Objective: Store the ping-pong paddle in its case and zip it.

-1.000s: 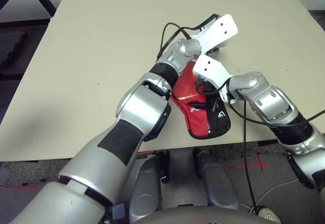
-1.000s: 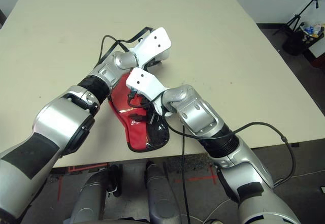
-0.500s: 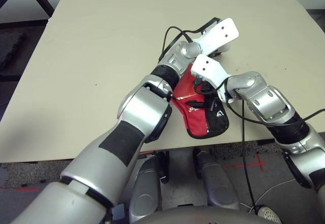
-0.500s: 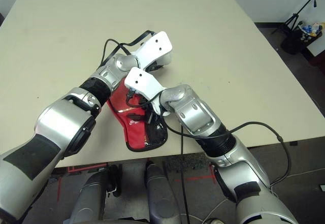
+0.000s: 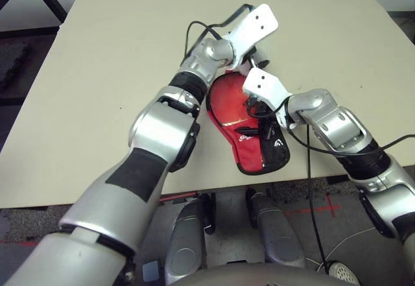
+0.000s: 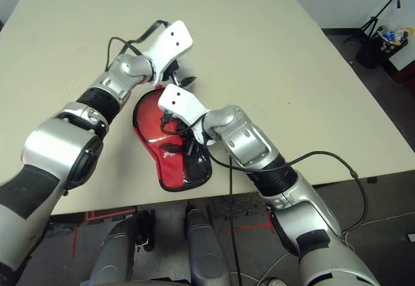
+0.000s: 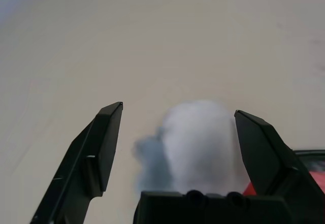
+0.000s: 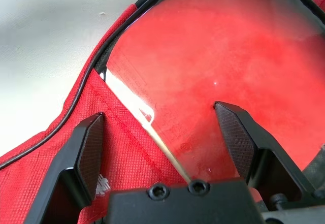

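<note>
Red case (image 5: 249, 130) flat on the bench (image 5: 130, 52) near its front edge, round end away from the robot. Right jaws (image 8: 162, 132) wide open just above the case's glossy red round face, gripping nothing. Left jaws (image 7: 177, 142) spread wide past the round end, empty, a whitish soft lump (image 7: 200, 142) between the fingers.

No text, number or brand name can be read in any view. A small white logo is seen on the red fabric of the case (image 5: 249, 140), near its narrow end, but its letters cannot be made out. A faint pale mark is also seen on the case in the right wrist view, likewise illegible.
</note>
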Available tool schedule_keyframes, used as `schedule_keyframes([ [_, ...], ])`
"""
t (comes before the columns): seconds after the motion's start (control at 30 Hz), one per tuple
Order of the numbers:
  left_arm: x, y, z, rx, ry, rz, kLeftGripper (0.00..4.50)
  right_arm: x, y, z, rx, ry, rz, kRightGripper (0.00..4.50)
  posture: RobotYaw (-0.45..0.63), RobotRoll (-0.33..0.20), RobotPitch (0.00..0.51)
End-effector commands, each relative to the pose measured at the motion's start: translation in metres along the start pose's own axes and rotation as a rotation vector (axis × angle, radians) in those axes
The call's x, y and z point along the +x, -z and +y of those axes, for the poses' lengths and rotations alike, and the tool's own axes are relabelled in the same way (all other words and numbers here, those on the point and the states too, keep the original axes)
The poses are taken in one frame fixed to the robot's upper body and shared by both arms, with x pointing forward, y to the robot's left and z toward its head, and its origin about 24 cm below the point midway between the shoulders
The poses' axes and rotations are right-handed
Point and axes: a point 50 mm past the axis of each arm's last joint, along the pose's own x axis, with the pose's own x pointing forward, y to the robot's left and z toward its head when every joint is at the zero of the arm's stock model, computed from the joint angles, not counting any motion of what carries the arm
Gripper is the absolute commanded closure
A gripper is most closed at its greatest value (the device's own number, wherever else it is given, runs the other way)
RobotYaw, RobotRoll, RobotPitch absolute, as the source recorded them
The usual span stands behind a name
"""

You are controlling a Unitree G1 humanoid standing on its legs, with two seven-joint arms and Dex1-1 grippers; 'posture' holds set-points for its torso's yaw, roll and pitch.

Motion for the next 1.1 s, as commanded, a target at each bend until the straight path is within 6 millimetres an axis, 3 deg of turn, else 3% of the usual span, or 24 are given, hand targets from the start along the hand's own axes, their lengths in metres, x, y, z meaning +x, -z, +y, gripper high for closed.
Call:
schedule_keyframes([
  [0.03, -0.010, -0.017, 0.022, -0.120, -0.025, -0.090, 0.01, 0.014, 0.032, 0.005, 0.092, -0.033, 0.131, 0.00, -0.06, 0.000, 0.266],
  [0.33, -0.026, -0.013, 0.031, -0.207, 0.122, -0.116, 0.01, 0.015, 0.033, 0.002, 0.090, -0.030, 0.131, 0.00, -0.05, 0.000, 0.248],
  [0.53, -0.037, 0.032, 0.008, -0.218, 0.316, 0.009, 0.01, 0.015, 0.034, -0.001, 0.094, -0.021, 0.131, 0.00, -0.05, 0.000, 0.238],
  [0.77, -0.049, 0.059, -0.012, -0.277, 0.456, 0.052, 0.01, 0.016, 0.033, -0.003, 0.100, -0.010, 0.127, 0.00, -0.05, 0.000, 0.237],
  [1.1, -0.059, 0.091, -0.042, -0.318, 0.503, 0.138, 0.01, 0.016, 0.034, -0.004, 0.106, 0.001, 0.126, 0.00, -0.06, 0.000, 0.233],
])
